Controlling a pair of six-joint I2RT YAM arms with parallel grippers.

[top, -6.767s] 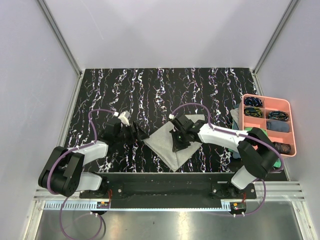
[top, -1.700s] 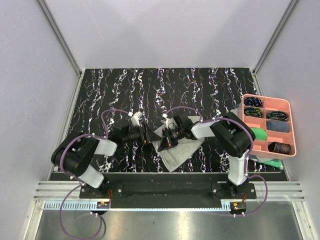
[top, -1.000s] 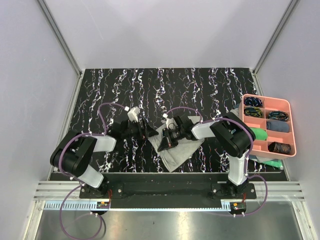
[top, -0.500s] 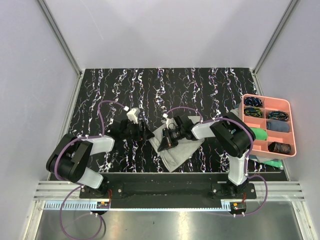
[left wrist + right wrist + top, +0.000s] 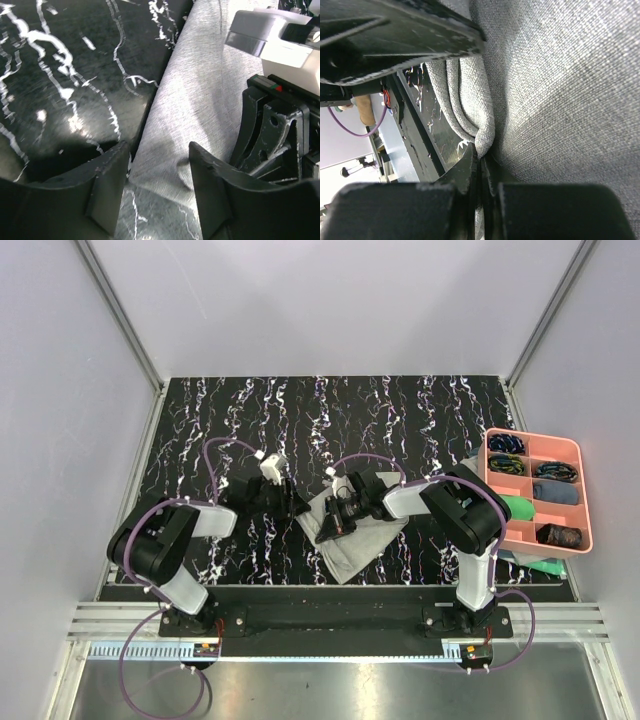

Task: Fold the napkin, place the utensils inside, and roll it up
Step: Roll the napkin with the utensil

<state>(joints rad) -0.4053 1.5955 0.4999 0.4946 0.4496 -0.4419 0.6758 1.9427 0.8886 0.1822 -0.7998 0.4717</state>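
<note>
The light grey-green napkin (image 5: 358, 537) lies folded on the black marbled table, near the front middle. My right gripper (image 5: 328, 528) is shut on its left folded edge; in the right wrist view several cloth layers (image 5: 480, 125) bunch into the closed jaws of the right gripper (image 5: 481, 161). My left gripper (image 5: 296, 506) is open just left of that corner. In the left wrist view its two fingers (image 5: 107, 185) straddle the napkin's corner (image 5: 165, 160) without pinching it, and the right gripper (image 5: 272, 132) sits close on the right. The utensils are out of view.
A pink compartment tray (image 5: 584, 492) with small dark and blue items stands at the right edge. A green cloth (image 5: 520, 508) and a teal one (image 5: 540, 565) lie beside and under it. Grey walls close in the table on three sides.
My left gripper has edged right onto the napkin's left corner. The right gripper has moved left and down and taken a new hold.
</note>
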